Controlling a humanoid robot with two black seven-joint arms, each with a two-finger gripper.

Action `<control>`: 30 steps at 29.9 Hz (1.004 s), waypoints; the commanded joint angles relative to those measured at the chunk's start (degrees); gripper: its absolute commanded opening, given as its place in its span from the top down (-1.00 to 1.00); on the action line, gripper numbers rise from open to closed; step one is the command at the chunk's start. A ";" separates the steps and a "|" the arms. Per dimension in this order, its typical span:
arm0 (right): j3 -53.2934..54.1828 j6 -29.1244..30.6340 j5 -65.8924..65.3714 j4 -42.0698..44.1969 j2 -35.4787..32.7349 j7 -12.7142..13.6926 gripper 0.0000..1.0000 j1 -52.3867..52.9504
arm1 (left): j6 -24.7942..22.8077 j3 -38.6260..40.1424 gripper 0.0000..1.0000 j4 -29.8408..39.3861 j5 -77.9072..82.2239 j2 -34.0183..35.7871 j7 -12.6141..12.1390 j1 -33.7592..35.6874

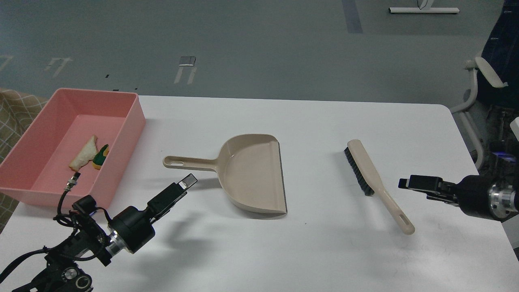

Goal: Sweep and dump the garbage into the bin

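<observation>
The pink bin (134, 117) stands at the table's left back. Both pieces of garbage lie in it: the off-white stick-like piece (84, 154) and, touching its right side, the yellow chunk with a green side (100, 157). The beige dustpan (253, 174) lies empty in the middle, its handle pointing left. The beige brush (371, 174) lies to its right, bristles facing left. My left gripper (188, 181) hovers just below the dustpan handle, holding nothing. My right gripper (405, 183) hovers right of the brush handle, holding nothing. Both are seen side-on, so their fingers cannot be told apart.
The white table (316, 251) ends at the right near a chair (482, 77). A checked cloth (16, 109) lies left of the bin. The grey floor lies beyond the far edge.
</observation>
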State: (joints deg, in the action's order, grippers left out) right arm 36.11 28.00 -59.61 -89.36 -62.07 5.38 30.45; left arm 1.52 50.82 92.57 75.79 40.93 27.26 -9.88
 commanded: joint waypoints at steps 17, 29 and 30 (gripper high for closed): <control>30.77 0.00 6.87 31.95 21.72 -0.28 -0.90 11.46 | -25.25 30.48 -0.95 -10.47 -35.27 -0.40 -11.17 23.40; 38.59 -3.99 8.80 46.81 47.46 -7.57 -0.91 18.16 | -29.52 25.56 -0.95 -43.85 -37.46 -23.86 -14.42 45.56; 38.60 -4.27 9.24 47.17 48.44 -7.57 -0.91 18.16 | -29.52 25.47 -0.95 -45.10 -37.81 -24.75 -14.42 46.00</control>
State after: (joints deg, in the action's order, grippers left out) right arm 73.46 25.68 -51.78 -43.54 -18.55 -1.45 48.62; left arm -27.98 76.44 53.11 39.34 20.75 12.85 33.78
